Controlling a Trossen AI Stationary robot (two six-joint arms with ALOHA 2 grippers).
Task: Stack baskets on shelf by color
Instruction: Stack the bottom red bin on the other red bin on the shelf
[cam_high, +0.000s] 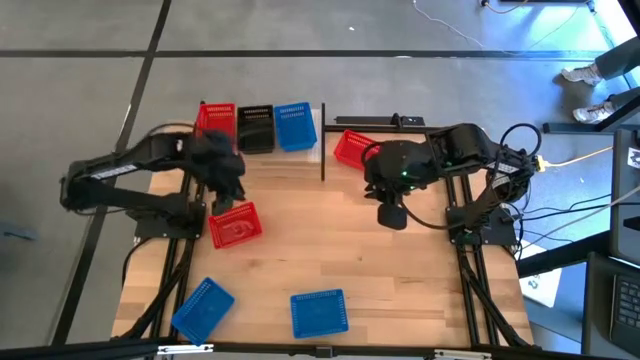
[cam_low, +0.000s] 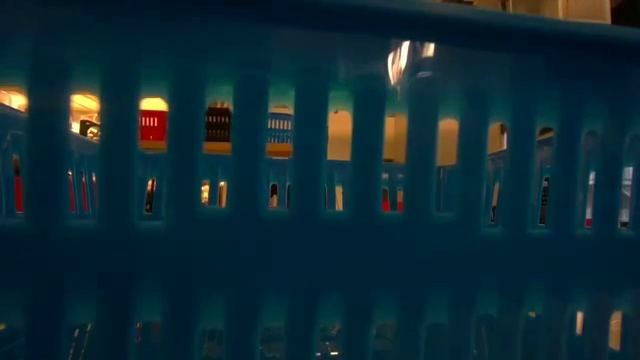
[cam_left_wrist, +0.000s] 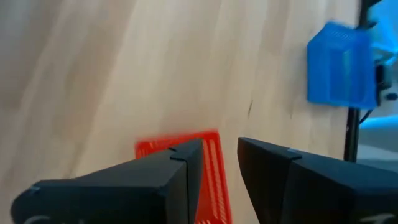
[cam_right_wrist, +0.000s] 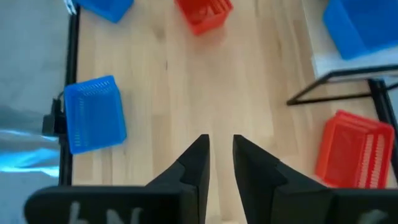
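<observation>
Wooden tabletop (cam_high: 400, 290) with scattered empty baskets (cam_high: 319, 313); left fingers (cam_left_wrist: 168, 180) spread, right fingers (cam_right_wrist: 196, 165) slightly parted, both empty.

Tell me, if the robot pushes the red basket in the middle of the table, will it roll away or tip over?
Probably neither. The red basket is a low box resting flat on the table, so it would likely slide, not roll. Its walls are full of slots, so it looks light and may skid easily on the smooth wood. It looks like thin plastic, so probably a little bendy.
</observation>
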